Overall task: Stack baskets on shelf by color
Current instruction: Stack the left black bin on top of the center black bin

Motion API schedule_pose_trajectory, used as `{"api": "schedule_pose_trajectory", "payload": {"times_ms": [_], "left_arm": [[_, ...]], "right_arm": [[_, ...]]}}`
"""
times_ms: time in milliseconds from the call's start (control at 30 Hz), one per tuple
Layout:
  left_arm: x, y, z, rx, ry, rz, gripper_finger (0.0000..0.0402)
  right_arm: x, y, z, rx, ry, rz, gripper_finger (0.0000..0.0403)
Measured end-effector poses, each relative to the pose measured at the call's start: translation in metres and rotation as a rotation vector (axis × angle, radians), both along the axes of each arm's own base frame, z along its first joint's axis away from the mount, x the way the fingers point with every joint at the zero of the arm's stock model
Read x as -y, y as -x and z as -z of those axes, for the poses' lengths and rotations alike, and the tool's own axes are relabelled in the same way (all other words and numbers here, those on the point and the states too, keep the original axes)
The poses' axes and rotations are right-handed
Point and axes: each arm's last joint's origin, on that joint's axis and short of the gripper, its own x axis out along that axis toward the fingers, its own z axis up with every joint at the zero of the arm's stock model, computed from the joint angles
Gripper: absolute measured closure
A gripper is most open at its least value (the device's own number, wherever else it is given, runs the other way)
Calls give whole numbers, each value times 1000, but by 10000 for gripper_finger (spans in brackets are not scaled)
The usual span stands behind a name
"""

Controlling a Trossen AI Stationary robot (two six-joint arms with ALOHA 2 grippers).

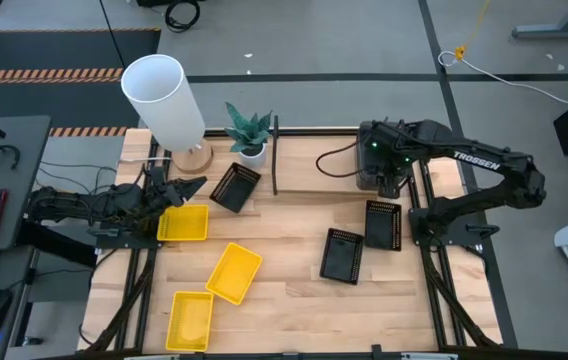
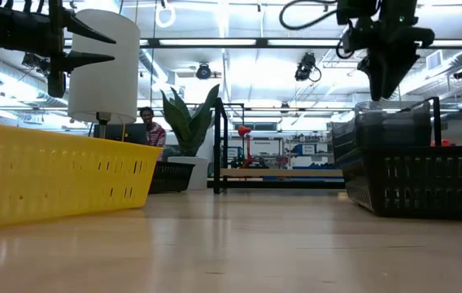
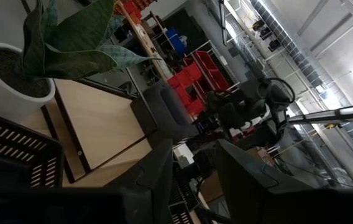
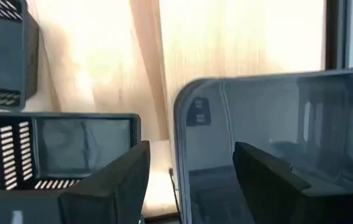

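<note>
3 yellow baskets on counter (image 1: 294,300), left half: 1 (image 1: 183,222) just below left gripper (image 1: 196,187), 1 tilted at centre-left (image 1: 234,272), 1 near front edge (image 1: 191,320). 3 black perforated baskets: 1 (image 1: 235,187) near potted plant (image 1: 249,131), 2 (image 1: 343,255) (image 1: 383,224) right of centre. Dark grey bin at shelf (image 1: 275,155), back right. Left gripper hovers beside lamp shade (image 1: 164,97), fingers spread, empty. Right gripper (image 4: 192,171) poised above grey bin, fingers parted, grasping nothing. Person (image 2: 151,126) visible behind counter.
</note>
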Motion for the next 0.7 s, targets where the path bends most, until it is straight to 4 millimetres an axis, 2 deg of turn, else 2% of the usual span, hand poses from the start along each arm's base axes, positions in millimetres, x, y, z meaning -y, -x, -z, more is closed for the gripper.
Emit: {"api": "schedule_pose_trajectory", "payload": {"times_ms": [267,400,700], "left_arm": [[0,0,1,-7,7,2,272],[2,-4,3,-32,3,59,272],[6,-23,17,-151,67,143,272]], "right_arm": [[-12,-13,-19,126,40,9,167],[-19,-25,-26,200,44,-1,167],[-34,-57,-21,282,35,-65,167]]}}
